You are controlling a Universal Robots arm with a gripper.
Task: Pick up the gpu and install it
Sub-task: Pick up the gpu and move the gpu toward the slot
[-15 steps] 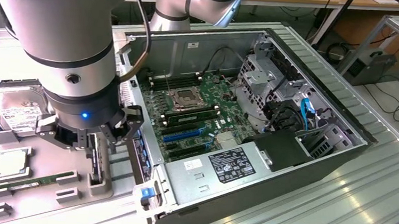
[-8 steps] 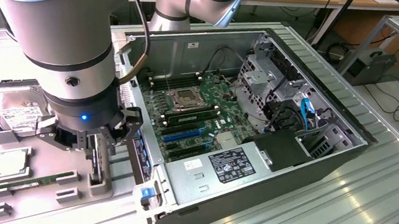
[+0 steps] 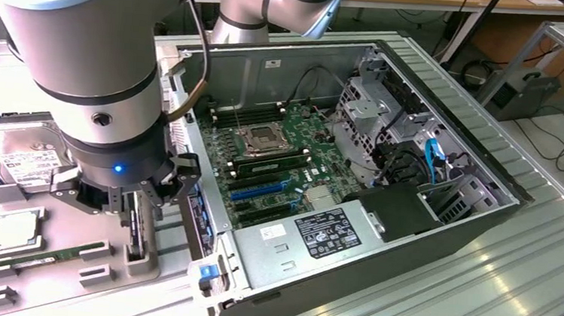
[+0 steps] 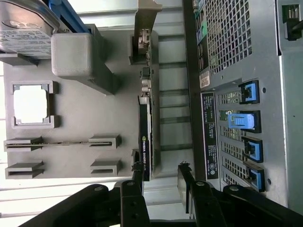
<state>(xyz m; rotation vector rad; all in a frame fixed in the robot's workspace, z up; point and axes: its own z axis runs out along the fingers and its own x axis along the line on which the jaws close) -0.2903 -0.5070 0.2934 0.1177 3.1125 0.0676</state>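
1. Wrist view looks down on the gpu, which stands on its long edge in a slot of the grey holder with a green-logo label on its upward edge. It has not been lifted.
2. The jaws are wide apart and hold nothing. One black finger lines up almost over the card's edge, while the other finger sits over the gap between the holder and the computer case.
3. In the exterior view the arm hangs directly above the gpu, at the side of the holder nearest the open case. Both rest on the ribbed metal surface, and the motherboard lies exposed inside the case.
4. A hard drive, a processor chip and a RAM stick share the holder, each apart from the card.
5. The card looks off-centre between the jaws. A straight descent would probably land one finger on its top edge instead of straddling it.
6. The card is thin and tall, so uneven closing could tilt it in its slot. It might then jam on the way out or come up slanted.
7. The case wall is just beside the outer finger, so a small sideways error could knock the finger against it.
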